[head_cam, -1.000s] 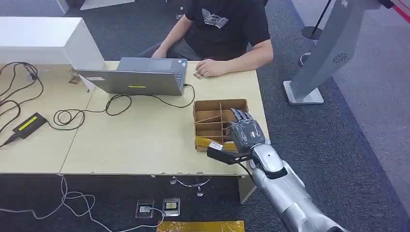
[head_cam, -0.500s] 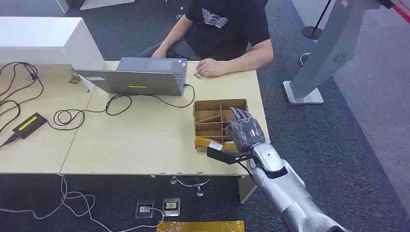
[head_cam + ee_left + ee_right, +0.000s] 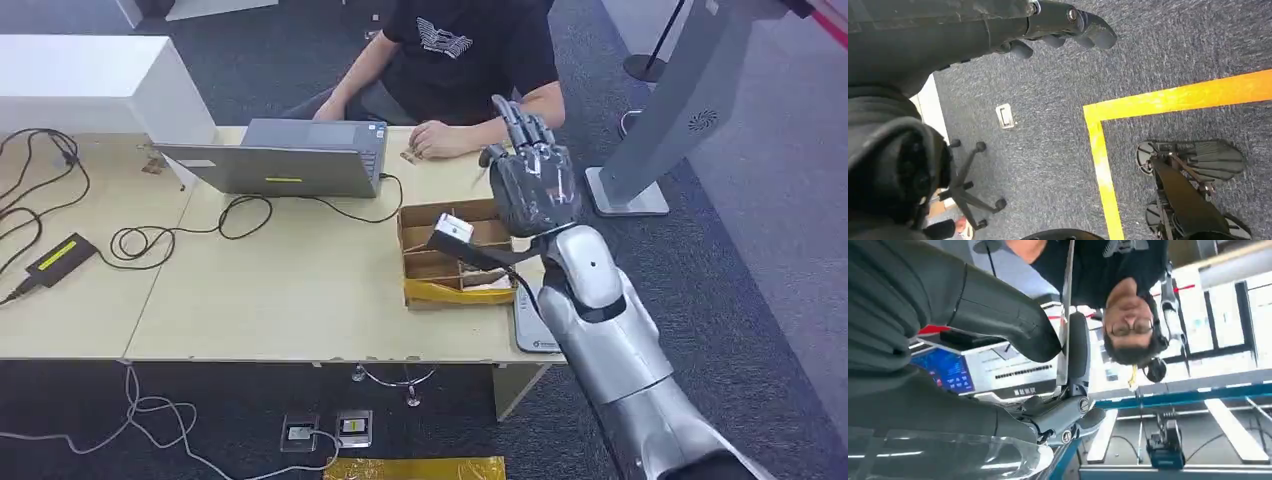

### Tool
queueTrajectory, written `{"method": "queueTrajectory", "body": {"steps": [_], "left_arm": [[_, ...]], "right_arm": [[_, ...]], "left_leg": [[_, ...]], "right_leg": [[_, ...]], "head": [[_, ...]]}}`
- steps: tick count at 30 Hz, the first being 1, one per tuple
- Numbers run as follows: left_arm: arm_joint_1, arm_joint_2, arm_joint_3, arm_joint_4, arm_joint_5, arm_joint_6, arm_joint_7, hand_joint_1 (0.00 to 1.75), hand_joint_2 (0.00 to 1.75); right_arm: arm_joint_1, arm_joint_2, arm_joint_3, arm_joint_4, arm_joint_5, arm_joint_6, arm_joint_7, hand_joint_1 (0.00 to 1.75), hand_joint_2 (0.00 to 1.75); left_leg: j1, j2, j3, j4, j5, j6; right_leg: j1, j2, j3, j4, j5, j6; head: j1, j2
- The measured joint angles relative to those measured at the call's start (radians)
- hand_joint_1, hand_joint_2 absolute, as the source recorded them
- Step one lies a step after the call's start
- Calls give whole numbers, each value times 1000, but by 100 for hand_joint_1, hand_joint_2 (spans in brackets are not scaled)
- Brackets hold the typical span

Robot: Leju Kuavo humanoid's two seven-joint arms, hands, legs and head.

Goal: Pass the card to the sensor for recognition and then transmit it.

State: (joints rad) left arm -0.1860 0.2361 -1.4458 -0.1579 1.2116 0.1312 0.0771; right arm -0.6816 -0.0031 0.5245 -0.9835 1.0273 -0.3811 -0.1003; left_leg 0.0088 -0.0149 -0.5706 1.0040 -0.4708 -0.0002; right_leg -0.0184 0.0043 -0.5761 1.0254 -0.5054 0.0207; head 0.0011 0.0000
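Observation:
My right hand (image 3: 535, 185) is raised above the far right of the table, palm-side fingers pointing up, over the divided cardboard box (image 3: 440, 262). In the right wrist view a thin card (image 3: 1066, 315) shows edge-on, pinched between the thumb (image 3: 1008, 322) and a dark finger (image 3: 1078, 352). A flat grey pad (image 3: 528, 322) lies at the table's right edge beside the box. A black device with a yellow-green strip (image 3: 60, 257) sits at the table's left. My left hand (image 3: 1058, 22) hangs over the carpet, holding nothing, its fingers apart from the thumb.
A person sits at the far side with a hand (image 3: 435, 140) resting on the table, close beyond my raised hand. A grey laptop (image 3: 285, 160) and looping cables (image 3: 150, 240) occupy the middle and left. A grey kiosk stand (image 3: 665, 120) rises at the right.
My right hand has lifted from the box's near right corner, up and toward the person, uncovering the grey pad at the table's edge. Nothing else has moved.

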Motion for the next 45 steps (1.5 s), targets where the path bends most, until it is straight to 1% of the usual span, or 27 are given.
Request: {"method": "queueTrajectory", "body": {"steps": [4,7,12,15,17,19,21,23,26,32,33,34,35,36,37,41,45], "left_arm": [[0,0,-5,0,0,-1,0,0,0],[0,-2,-6,0,-6,-1,0,0,0],[-1,-4,-10,0,-11,-2,0,0,0],[-1,-3,-11,0,-17,-4,-1,0,0],[-1,-3,-11,0,-22,-6,-3,0,0],[-1,-3,-11,0,-29,-9,-5,0,0],[-2,-3,-13,0,-31,-20,-10,0,0],[-2,-3,-19,0,-31,-20,-11,0,0],[-2,-3,-27,0,-29,-24,-11,0,0],[-1,-4,-32,0,-21,-24,-11,0,0],[-1,-4,-33,0,-20,-24,-10,0,0],[-1,-4,-34,0,-19,-24,-10,0,0],[-1,-3,-34,0,-19,-24,-10,0,0],[-1,-3,-35,0,-19,-24,-10,0,0],[-1,-3,-35,0,-21,-24,-10,0,0],[-1,-3,-35,0,-25,-24,-10,0,0],[-1,-4,-36,0,-25,-25,-11,0,0]], "right_arm": [[0,-2,-19,-25,-10,-7,-7,175,175],[1,-2,-26,-27,-10,-32,-17,175,175],[3,-2,-30,-8,-10,-44,-6,175,175],[-7,3,-30,39,-10,-22,16,175,175],[-25,8,-30,71,1,20,34,175,175],[-52,18,-29,112,29,47,55,175,175],[-75,32,-29,160,56,56,78,175,175],[-97,47,-28,203,64,57,85,175,175],[-122,64,-28,259,73,55,86,175,175],[-147,87,-28,328,80,54,87,175,175],[-148,88,-28,335,84,53,89,164,175],[-149,90,-28,343,87,53,92,84,175],[-151,92,-28,351,89,53,95,44,175],[-154,94,-28,362,90,53,98,24,175],[-155,94,-28,367,92,53,103,0,175],[-157,93,-28,383,108,47,112,0,175],[-157,92,-28,397,130,4,118,0,175]], "left_leg": [[0,0,0,0,0,0],[0,0,0,0,0,0],[0,0,0,0,0,0],[0,0,-1,0,0,0],[0,0,-1,0,0,0],[0,0,-1,0,0,0],[0,0,-1,0,0,0],[0,0,-1,0,0,0],[0,0,-1,0,0,0],[0,0,-1,0,0,0],[0,0,-1,0,0,0],[0,-1,-1,0,0,0],[0,-1,-1,0,0,0],[0,0,-1,0,0,0],[0,0,-1,0,0,0],[0,0,-1,0,0,0],[0,0,-1,0,0,0]], "right_leg": [[0,0,0,0,0,0],[0,0,0,0,0,0],[0,0,0,0,0,0],[0,0,0,0,0,0],[0,0,0,0,0,0],[0,0,0,0,0,0],[0,0,0,0,0,0],[0,0,0,1,0,0],[0,0,0,1,0,0],[0,0,0,1,0,0],[0,0,0,1,0,0],[0,0,0,1,0,0],[0,0,0,1,0,0],[0,0,0,1,0,0],[0,0,0,1,0,0],[0,0,-1,1,0,0],[0,0,-1,1,0,0]], "head": [[0,0],[0,0],[0,0],[0,0],[0,0],[0,0],[0,0],[0,0],[0,0],[0,0],[0,0],[0,0],[0,0],[0,0],[0,0],[0,0],[0,0]]}}
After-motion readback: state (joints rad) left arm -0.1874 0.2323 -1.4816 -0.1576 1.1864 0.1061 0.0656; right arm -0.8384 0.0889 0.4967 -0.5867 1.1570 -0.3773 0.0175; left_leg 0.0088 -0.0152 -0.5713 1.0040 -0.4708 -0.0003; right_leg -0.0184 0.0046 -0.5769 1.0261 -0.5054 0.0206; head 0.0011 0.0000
